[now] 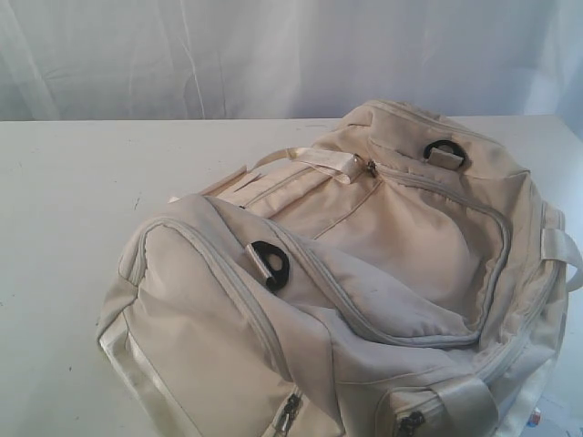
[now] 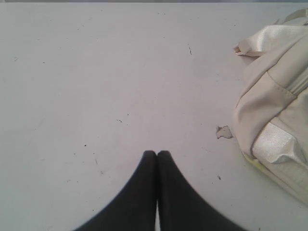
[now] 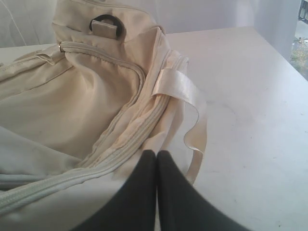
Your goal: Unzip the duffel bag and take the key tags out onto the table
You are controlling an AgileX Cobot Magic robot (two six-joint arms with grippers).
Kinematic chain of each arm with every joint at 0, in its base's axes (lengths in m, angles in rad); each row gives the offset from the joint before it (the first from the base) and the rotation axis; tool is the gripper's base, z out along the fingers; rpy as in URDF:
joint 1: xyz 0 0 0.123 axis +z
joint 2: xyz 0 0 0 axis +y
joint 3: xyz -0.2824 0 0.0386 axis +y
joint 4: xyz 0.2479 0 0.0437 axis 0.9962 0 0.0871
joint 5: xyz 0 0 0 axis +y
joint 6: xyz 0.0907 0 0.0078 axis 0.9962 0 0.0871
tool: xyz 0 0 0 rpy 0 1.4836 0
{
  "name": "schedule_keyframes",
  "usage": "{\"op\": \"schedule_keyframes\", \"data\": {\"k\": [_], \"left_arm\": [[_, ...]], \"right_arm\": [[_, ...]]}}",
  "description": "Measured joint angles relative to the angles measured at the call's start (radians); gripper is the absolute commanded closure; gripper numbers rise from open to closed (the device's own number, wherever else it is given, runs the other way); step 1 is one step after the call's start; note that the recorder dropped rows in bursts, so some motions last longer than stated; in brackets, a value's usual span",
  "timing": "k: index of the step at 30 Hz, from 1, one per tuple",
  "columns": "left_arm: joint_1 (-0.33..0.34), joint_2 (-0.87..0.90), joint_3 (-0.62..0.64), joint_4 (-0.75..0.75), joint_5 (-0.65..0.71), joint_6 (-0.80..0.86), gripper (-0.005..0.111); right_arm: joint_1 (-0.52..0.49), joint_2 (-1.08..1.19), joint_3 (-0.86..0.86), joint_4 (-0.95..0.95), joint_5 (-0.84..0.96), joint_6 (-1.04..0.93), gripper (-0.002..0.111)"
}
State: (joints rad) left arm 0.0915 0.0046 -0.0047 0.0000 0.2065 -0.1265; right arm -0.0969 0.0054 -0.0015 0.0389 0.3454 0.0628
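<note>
Duffel bag (image 1: 364, 273) sat zipped on the table (image 1: 64, 237), toward its right edge; key tags unseen, likely inside. Fabric looked soft, floppy and light. Best hold: the zipper pull (image 1: 371, 167). Right gripper (image 3: 157, 153) pressed together, empty, just beside the bag's side. Left gripper (image 2: 157, 153) pressed together, empty, over bare tabletop with the bag near.

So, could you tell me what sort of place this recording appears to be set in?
Probably a lab or staged test area: a plain white table, a white curtain hung behind it, and a cream duffel bag laid on it.
</note>
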Motion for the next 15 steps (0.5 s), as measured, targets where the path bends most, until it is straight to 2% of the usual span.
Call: {"op": "schedule_keyframes", "data": {"k": [11, 15], "left_arm": [[0.0, 0.0, 0.0, 0.0, -0.012, 0.0, 0.107], [0.0, 0.0, 0.0, 0.0, -0.073, 0.0, 0.107]], "right_arm": [[0.0, 0.0, 0.0, 0.0, 0.0, 0.0, 0.108], [0.0, 0.0, 0.0, 0.0, 0.0, 0.0, 0.108]]}}
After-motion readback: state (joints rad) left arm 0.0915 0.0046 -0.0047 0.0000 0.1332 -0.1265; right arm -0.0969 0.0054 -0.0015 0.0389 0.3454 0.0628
